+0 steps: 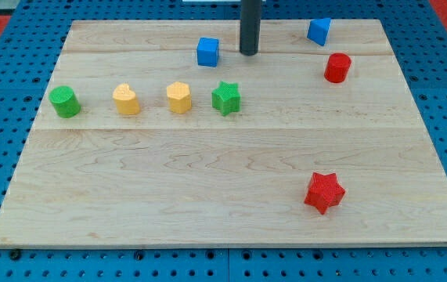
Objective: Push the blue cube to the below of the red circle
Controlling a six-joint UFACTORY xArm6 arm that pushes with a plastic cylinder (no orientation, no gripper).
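The blue cube (207, 52) sits near the view's top, left of centre. The red circle (337, 68), a short cylinder, stands at the view's upper right. My tip (248, 52) is on the board just right of the blue cube, a small gap apart, and well left of the red circle. The rod rises straight out of the view's top.
A second blue block (319, 31) lies at the top right above the red circle. A green cylinder (65, 102), a yellow heart (127, 99), a yellow hexagon (178, 97) and a green star (225, 98) form a row at mid-left. A red star (323, 192) sits at the lower right.
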